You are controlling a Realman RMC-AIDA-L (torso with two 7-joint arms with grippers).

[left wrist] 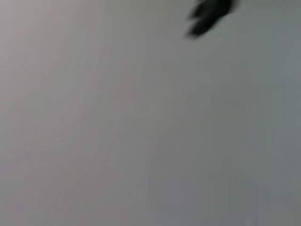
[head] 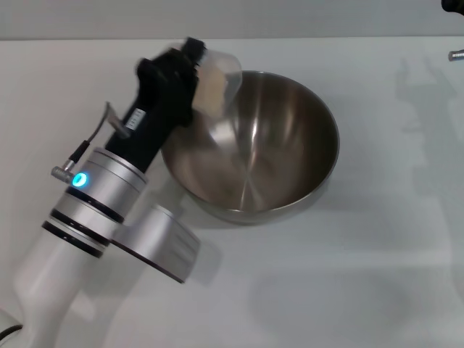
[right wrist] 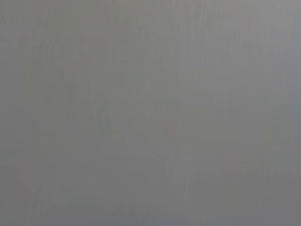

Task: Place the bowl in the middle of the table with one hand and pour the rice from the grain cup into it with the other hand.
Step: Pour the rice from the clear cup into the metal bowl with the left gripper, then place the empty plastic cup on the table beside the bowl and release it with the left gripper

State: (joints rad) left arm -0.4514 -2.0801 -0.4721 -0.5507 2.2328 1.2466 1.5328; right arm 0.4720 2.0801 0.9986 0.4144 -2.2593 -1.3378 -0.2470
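Note:
The bowl [head: 319, 174] stands on the table [head: 362, 283] near its middle, and I see no heap of grains in it. My left gripper [head: 187, 64] is shut on the grain cup [head: 221, 72] and holds it tilted over the bowl's far left rim. The rice [head: 210, 90] shows as a pale mass still inside the cup. Only a dark sliver of my right arm [head: 454, 5] shows at the far right corner of the head view. The left wrist view shows a plain grey surface with one blurred dark shape [left wrist: 209, 16]. The right wrist view shows only plain grey.
My left arm's silver wrist with its blue ring light [head: 80, 180] lies low over the table, left of the bowl. A small dark piece [head: 457, 54] shows at the right edge.

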